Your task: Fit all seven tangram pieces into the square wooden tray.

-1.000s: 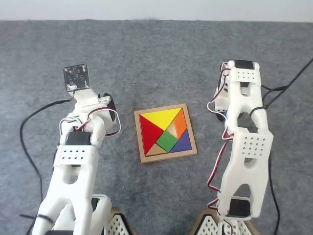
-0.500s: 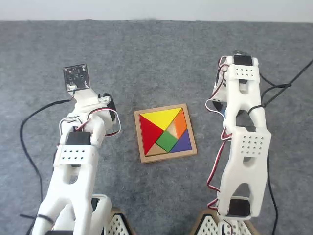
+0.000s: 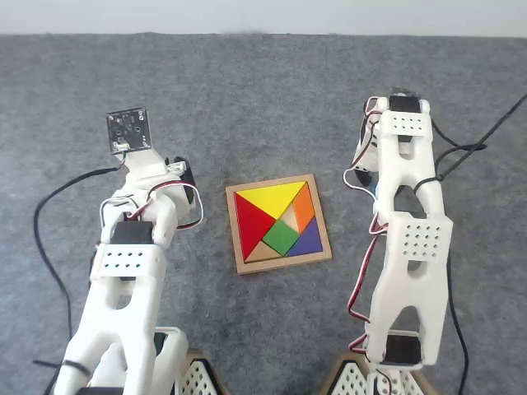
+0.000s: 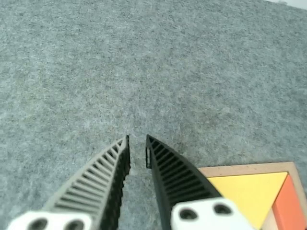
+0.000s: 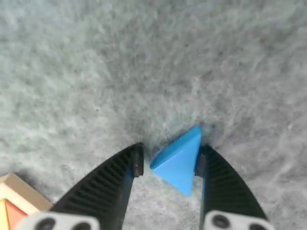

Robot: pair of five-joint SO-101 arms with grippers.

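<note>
The square wooden tray (image 3: 240, 251) lies mid-table between the arms, holding yellow (image 3: 272, 200), red (image 3: 249, 218), orange (image 3: 305, 208), green (image 3: 282, 237) and purple (image 3: 309, 240) pieces; two wood-coloured patches show between them. A blue triangle (image 5: 178, 160) lies on the carpet right of the tray. My right gripper (image 5: 169, 162) is open around it, one finger touching it and the other a small gap away. My left gripper (image 4: 137, 140) hangs over bare carpet near the tray's far left corner (image 4: 244, 168), shut with only a narrow slit and nothing in it.
Grey carpet covers the whole table. The left arm (image 3: 132, 255) and the right arm (image 3: 408, 239) flank the tray. Cables trail at both sides. A tray corner (image 5: 14, 189) shows beside the right gripper.
The right arm has shifted slightly toward the tray and the far side. The left arm and the tray pieces have not moved.
</note>
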